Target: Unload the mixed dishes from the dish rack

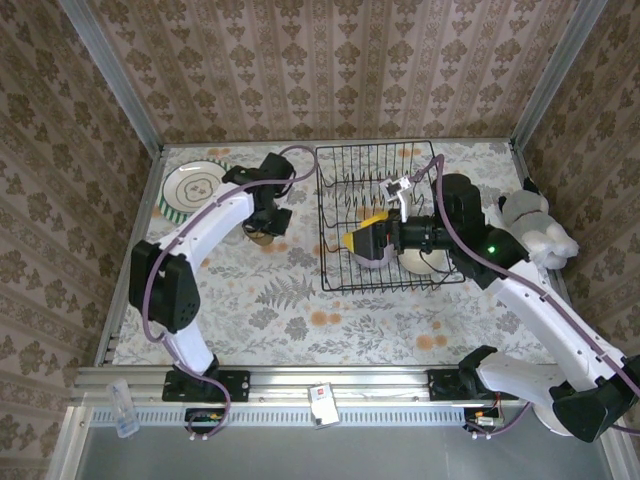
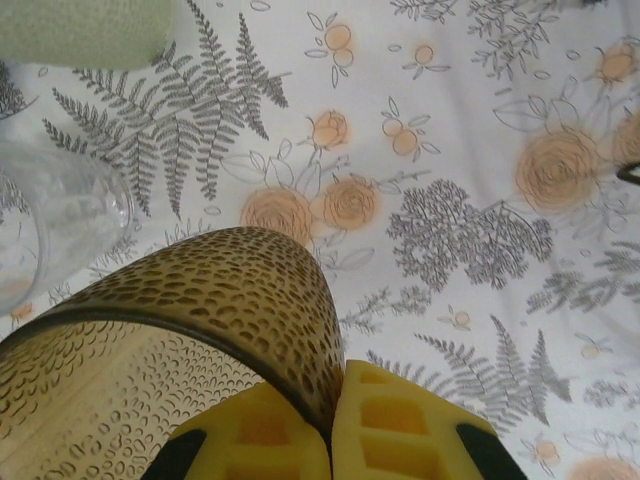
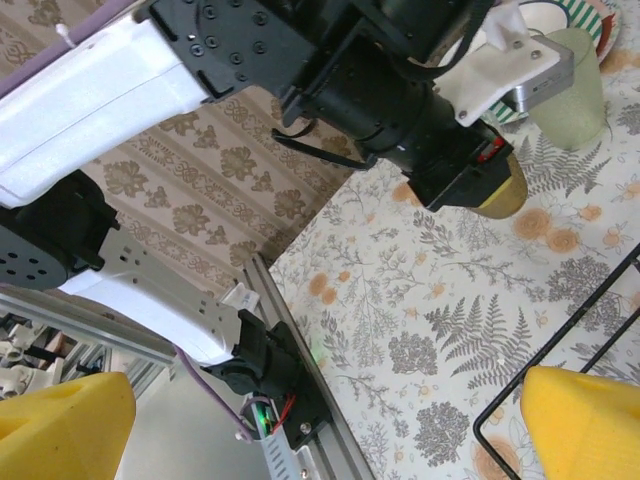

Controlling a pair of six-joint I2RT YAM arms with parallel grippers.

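Nearest the arm bases, the right gripper (image 1: 362,242) hangs high over the near half of the dish rack (image 1: 330,210). Its yellow fingers are spread wide and hold nothing. They stand well above the pale bowls (image 1: 420,263) that sit along the rack's near row, apart from them.

Left of the rack and a little farther back, the left gripper (image 2: 332,430) is clenched on the small amber cup (image 2: 200,330). One finger is inside the cup's mouth and the other outside, so the dimpled wall is pinched between them at the rim. The cup is already out of the rack and low over the floral cloth (image 2: 450,150). Whether its base touches cannot be told.

Just beyond the cup stand a clear glass tumbler (image 2: 50,215) and a pale green tumbler (image 2: 80,30). Farther left of the rack lies the green-striped plate (image 1: 190,187).

The step in hand looks like setting the amber cup down beside the tumblers. That calls for a short lowering until the base sits flat, then letting go and lifting clear without nudging the glass. The right gripper seems to wait, open, high above the rack.
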